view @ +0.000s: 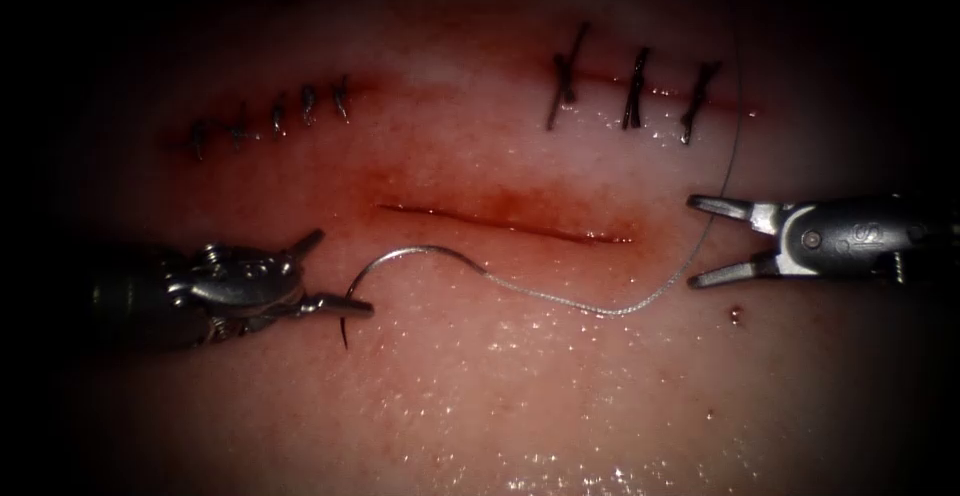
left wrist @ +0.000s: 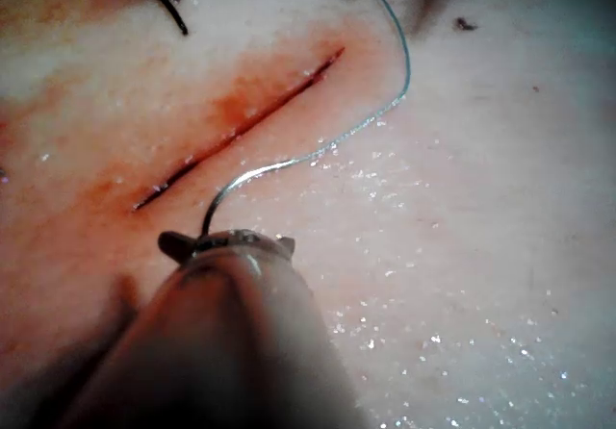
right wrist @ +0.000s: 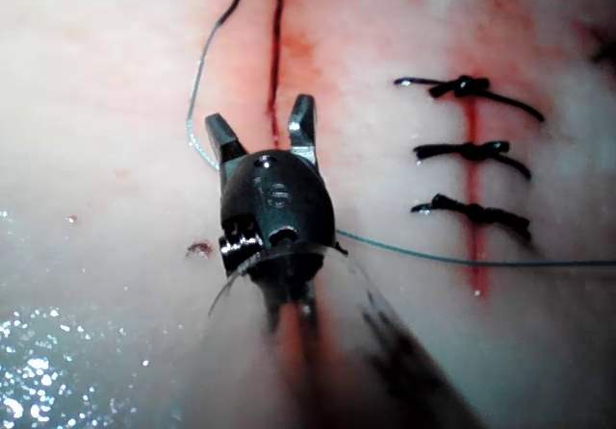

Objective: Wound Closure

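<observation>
- Left arm's tool: it enters from the endoscope view's left, below and to the left of the open cut. Its jaws are spread open, the lower one at the needle low on the curve, a short way above the point.
- Needle: its dark point hangs just under the jaws, and the body arcs up and to the right, ending just below the left end of the cut. It appears to lie over the tissue, not in it.
- Thread: it runs from the needle's tail rightward below the cut, then rises between the right tool's jaws and past the stitched cut at upper right.
- Older work: a row of stitches closes a cut at upper left; three dark stitches close another at upper right. Red fluid stains the tissue around the open cut.
- Right arm's tool: it sits just off the right end of the cut with jaws spread, holding nothing.
- Technique, as a judgement: a firm, square grip farther from the point would give surer control of the curve, with the thread kept slack and clear of the jaws.
- Markings: stamped characters show on the right tool's body, too small to read with confidence.
</observation>
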`<state>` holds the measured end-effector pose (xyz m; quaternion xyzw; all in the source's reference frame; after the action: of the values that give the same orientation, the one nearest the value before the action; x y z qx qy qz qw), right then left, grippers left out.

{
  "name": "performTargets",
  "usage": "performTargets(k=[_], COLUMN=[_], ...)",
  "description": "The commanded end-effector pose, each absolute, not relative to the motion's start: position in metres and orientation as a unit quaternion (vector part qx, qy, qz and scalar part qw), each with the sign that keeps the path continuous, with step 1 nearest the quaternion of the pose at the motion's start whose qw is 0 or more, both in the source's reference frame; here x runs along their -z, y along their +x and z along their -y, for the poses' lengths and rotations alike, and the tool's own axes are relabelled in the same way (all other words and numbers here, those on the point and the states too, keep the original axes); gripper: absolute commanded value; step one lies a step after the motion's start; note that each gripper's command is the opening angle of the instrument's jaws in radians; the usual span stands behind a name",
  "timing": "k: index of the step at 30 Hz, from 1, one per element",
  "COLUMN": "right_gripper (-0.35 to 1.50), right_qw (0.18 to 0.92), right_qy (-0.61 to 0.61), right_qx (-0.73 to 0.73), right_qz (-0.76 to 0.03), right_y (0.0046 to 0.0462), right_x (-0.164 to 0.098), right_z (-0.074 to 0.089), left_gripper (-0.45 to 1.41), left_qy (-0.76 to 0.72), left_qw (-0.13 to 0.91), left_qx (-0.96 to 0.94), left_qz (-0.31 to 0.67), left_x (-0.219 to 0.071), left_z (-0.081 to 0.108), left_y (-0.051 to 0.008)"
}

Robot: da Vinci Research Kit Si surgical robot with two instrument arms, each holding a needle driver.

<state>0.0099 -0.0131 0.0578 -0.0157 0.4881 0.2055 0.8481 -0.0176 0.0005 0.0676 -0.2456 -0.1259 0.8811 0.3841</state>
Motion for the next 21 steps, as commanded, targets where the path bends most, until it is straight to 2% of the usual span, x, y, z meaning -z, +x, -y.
performTargets(k=[1, 18, 21], right_gripper=[0.84, 0.82, 0.80], right_qw=[0.848, 0.849, 0.849], right_qy=[-0.014, -0.014, -0.014], right_qx=[-0.205, -0.206, -0.206], right_qz=[-0.489, -0.486, -0.486], right_y=[0.0106, 0.0110, 0.0111], right_x=[-0.0583, -0.0583, -0.0583], right_z=[0.0137, 0.0138, 0.0139], left_gripper=[0.89, 0.76, 0.54], left_qy=[-0.237, -0.195, -0.196], left_qw=[0.382, 0.360, 0.359], left_qx=[-0.884, -0.899, -0.899], left_qz=[0.129, 0.155, 0.158], left_x=[-0.0682, -0.0711, -0.0713], left_z=[0.0002, 0.0019, 0.0018], left_y=[-0.0183, -0.0189, -0.0188])
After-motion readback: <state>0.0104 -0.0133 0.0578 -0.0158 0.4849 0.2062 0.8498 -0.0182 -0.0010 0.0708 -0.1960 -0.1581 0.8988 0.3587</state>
